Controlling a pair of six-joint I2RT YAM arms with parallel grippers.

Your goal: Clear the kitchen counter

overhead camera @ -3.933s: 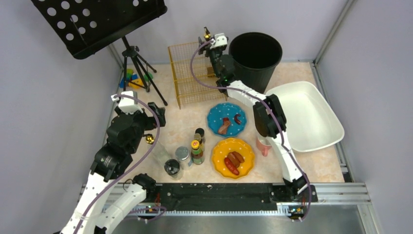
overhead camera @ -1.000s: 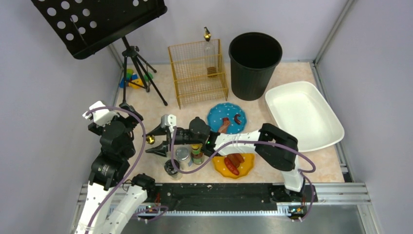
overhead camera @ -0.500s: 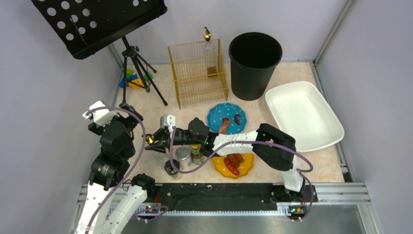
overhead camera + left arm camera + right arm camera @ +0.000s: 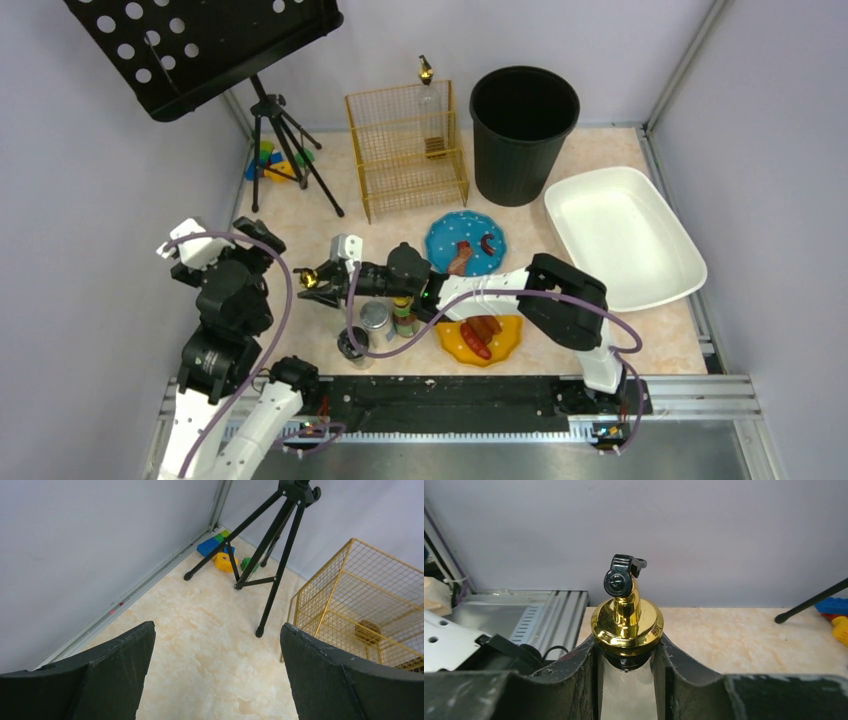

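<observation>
The kitchen counter [image 4: 300, 225] is beige marble-patterned. My right arm stretches left across it, and my right gripper [image 4: 318, 283] is shut on a clear glass bottle with a gold pourer cap [image 4: 310, 278]. In the right wrist view the two fingers press the bottle's neck just under the gold cap [image 4: 626, 622], with my right gripper [image 4: 626, 655] roughly level around it. My left gripper [image 4: 255, 237] hangs open at the left, apart from the bottle. The left wrist view shows my left gripper [image 4: 216, 630] wide open over bare counter [image 4: 200, 595].
Small jars [image 4: 375, 316] and a sauce bottle [image 4: 404, 314] stand under my right arm. A blue plate [image 4: 470, 240] and a yellow plate [image 4: 490, 335] hold food. Behind are a gold wire basket [image 4: 405, 150], black bin [image 4: 524, 115], white tub [image 4: 625, 235], tripod [image 4: 285, 140] and toy blocks [image 4: 268, 160].
My right gripper came from the basket to the left side and closed on the bottle's neck. My left arm drew back toward the left wall, still open.
</observation>
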